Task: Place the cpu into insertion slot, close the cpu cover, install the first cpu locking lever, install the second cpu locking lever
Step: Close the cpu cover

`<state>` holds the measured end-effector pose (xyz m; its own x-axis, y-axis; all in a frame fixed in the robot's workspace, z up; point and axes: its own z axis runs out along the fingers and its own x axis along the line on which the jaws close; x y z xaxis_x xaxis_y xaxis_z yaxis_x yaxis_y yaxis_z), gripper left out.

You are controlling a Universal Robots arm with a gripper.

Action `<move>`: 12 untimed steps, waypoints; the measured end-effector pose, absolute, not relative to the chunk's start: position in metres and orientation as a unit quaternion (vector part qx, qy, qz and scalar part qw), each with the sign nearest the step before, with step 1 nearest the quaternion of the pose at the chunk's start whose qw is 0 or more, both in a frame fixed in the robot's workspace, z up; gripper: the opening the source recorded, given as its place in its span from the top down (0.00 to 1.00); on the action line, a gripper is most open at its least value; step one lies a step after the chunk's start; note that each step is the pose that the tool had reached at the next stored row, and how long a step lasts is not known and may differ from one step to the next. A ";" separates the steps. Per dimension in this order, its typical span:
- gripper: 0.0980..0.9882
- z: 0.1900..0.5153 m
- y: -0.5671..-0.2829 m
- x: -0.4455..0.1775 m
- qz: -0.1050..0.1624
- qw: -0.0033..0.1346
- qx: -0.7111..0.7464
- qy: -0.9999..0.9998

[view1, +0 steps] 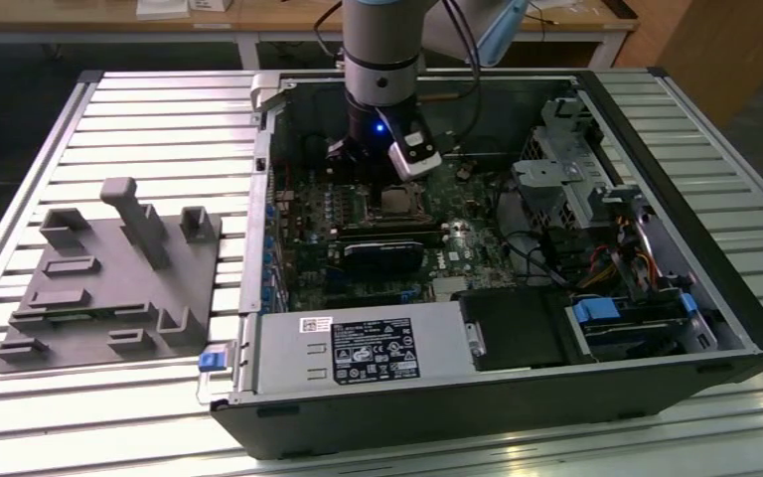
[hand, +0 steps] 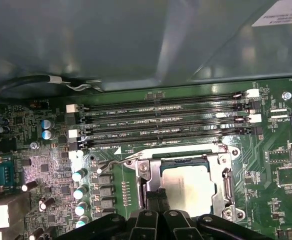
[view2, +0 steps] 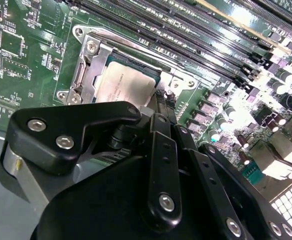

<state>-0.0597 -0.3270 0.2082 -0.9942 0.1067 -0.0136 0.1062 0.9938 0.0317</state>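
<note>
Inside the open computer case (view1: 699, 298) on the counter (view1: 116, 109): the cpu (hand: 188, 189) lies flat in the insertion slot (view1: 391, 204), silvery top up, squared to the rim. In the first wrist view the cpu cover (hand: 227, 182) looks folded down around it, with the chip showing through the window. A thin wire lever (hand: 113, 164) juts out beside the socket, apparently unlatched, though the angle is poor and I would not swear to it.

Handling note: I judge the chip light, stiff and thin, with a smooth lid that offers little grip. Its underside contacts and the socket pins are fragile. Hold it only by two opposite edges and never press hard on the middle. The cover is thin sheet metal, likely springy. The lever is stiff wire and should push back.

Pose: arm (view1: 381, 60) drops near-vertical into the case, wrist directly over the socket. My jaws sit low at the socket's edge, just beside the chip, fingertips (hand: 151, 199) pinched together with nothing between them. Contact with the cover: cannot tell.
</note>
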 end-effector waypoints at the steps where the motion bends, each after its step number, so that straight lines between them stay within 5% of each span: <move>1: 0.99 0.208 -0.327 -0.059 0.015 0.008 0.053 0.998; 12: 0.99 0.208 -0.327 -0.037 0.015 0.007 0.053 0.998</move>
<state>-0.0370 -0.3270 0.2082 -0.9942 0.1067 -0.0133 0.1063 0.9938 0.0317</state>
